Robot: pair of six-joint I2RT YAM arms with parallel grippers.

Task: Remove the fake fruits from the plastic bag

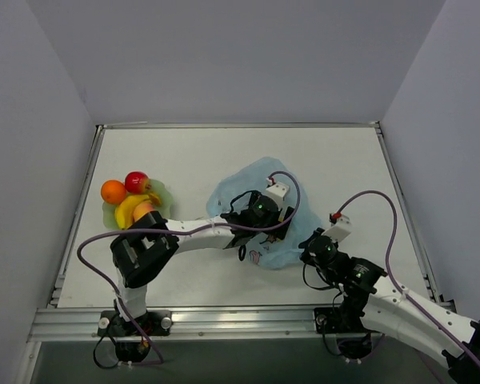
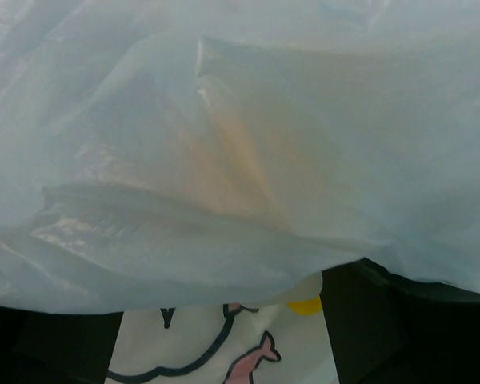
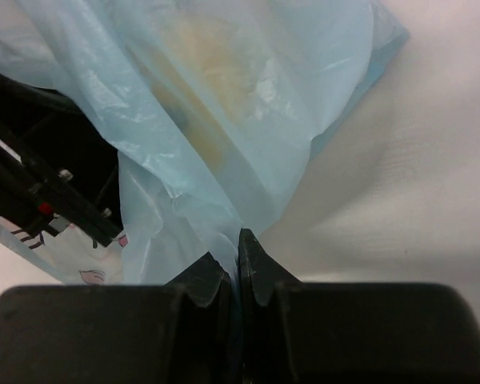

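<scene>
The plastic bag (image 1: 242,186) lies crumpled at the middle of the surface (image 1: 184,156). At its 9 o'clock, near the surface's edge, a pale green plate (image 1: 165,197) holds four fake fruits: an orange ball (image 1: 113,192), a red apple (image 1: 137,182), a yellow piece (image 1: 127,213) and a peach-pink one (image 1: 145,210). The left fingers (image 2: 366,320) stand spread inside the bag, film draped over them. A pale orange shape (image 2: 232,160) shows through the film; which fruit it is cannot be told. The right fingers (image 3: 258,276) are pressed together, pinching the bag's edge at its 4 o'clock.

Overhead looks down; both wrist cameras closely face the plastic bag (image 3: 224,96).
</scene>
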